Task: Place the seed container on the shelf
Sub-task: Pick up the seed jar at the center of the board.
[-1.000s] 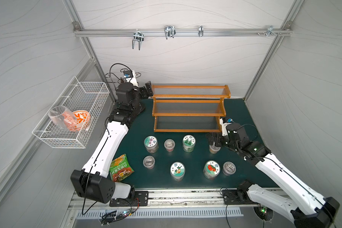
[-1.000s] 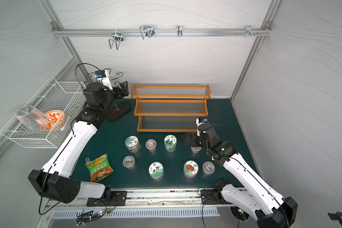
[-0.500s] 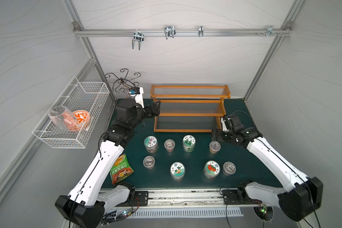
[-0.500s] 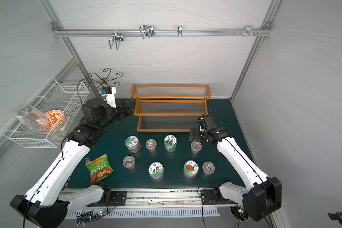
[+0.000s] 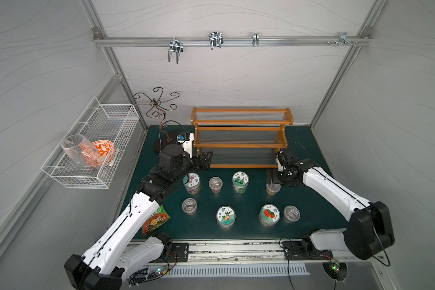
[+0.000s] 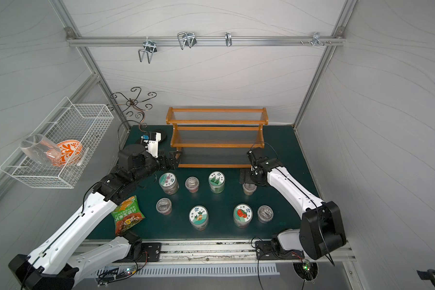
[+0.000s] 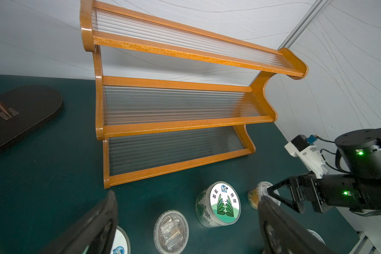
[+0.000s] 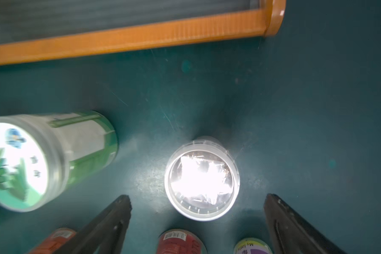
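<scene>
Seed containers [image 5: 225, 217] number eight, four labelled, before one shelf [image 5: 239, 122].

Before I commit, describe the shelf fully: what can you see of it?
The shelf is a three-tier stepped rack: glossy orange-brown wooden frame with curved ends, clear ribbed panels. It stands upright at the back of the green mat, by the rear wall. All tiers are empty. The open left claw is near its lowest rail; no contact seen.

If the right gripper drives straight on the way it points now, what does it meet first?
The small clear-lidded round jar, which sits centred ahead of the open right gripper. Nothing shows between them, though the gap is hard to judge; the fingers would likely straddle it.
</scene>
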Motion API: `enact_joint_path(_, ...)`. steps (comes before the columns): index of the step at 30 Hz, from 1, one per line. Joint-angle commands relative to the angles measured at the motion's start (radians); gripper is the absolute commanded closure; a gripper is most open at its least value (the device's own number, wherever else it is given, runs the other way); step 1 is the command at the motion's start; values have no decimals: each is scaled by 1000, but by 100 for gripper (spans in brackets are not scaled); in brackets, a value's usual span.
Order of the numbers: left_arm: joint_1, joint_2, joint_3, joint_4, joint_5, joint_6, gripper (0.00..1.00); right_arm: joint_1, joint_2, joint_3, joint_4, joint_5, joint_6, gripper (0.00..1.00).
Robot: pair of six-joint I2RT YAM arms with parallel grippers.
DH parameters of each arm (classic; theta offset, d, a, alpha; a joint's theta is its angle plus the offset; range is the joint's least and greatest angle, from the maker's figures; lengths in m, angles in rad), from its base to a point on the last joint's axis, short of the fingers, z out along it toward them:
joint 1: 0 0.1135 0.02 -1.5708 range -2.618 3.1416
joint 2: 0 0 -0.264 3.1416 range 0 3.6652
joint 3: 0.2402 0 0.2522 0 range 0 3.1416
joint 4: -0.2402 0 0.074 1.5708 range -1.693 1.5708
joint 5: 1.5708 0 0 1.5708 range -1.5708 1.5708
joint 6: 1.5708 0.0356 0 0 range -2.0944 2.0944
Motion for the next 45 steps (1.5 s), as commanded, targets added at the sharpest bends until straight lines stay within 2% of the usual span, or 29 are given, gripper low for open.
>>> enact_joint_path(1,-3,-27,-3,29,-22,-13,0,-4,38,-23,18,-8,-12,1)
enact_joint_path(9,-3,-44,-25,22,-36,-27,0,-3,114,-36,37,5,-35,1)
enact_joint_path(17,-3,-53,-41,24,-46,-31,0,-3,139,-33,48,14,-46,7)
enact_joint_path(23,-3,-62,-51,21,-51,-28,0,-3,155,-23,49,13,-60,17)
enact_joint_path(31,-3,-64,-69,35,-47,-21,0,10,150,17,8,-8,-100,39)
enact_joint_path(33,-3,-66,-76,50,-30,-12,0,21,141,45,-34,-11,-106,43)
enact_joint_path(38,-13,-63,-96,114,46,14,0,67,97,159,-169,-33,-120,45)
enact_joint_path(45,-163,-34,-108,240,85,143,0,148,87,477,-462,-69,-145,45)
